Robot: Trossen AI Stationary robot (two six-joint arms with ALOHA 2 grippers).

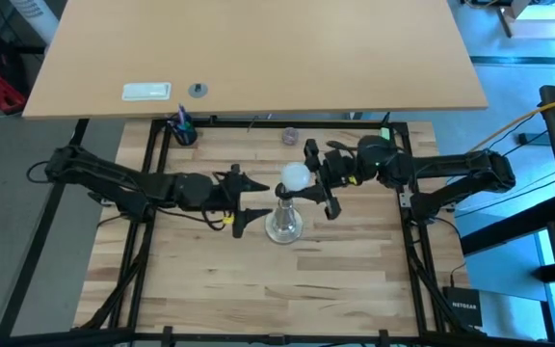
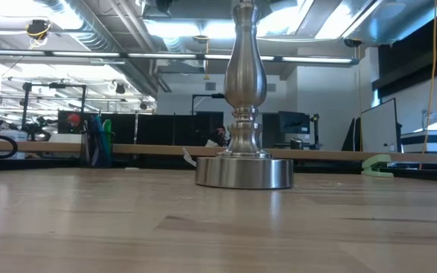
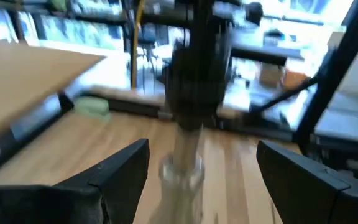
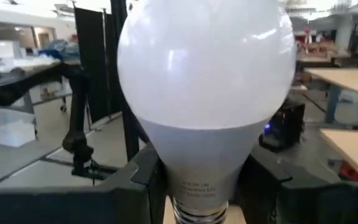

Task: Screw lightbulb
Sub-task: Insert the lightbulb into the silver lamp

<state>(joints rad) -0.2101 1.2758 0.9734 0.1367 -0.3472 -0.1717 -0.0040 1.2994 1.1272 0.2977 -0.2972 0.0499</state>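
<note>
Lightbulb: the lightbulb [image 4: 205, 93] sits clamped between the right gripper [image 1: 319, 179] jaws, near tabletop [image 1: 210, 289] centre, just at 1 o'clock of the stand [image 1: 284, 224].
Left gripper: left gripper [image 1: 243, 202] jaws apart, at the stand's 9 o'clock.

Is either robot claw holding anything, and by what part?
The right gripper holds the lightbulb by its tapered neck, above the screw base. The left gripper holds nothing.

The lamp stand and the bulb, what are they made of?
The lamp stand looks like brushed metal: silvery with soft reflections. The lightbulb, held in the right gripper, has a matte white frosted globe, plastic or glass, I cannot tell which.
</note>
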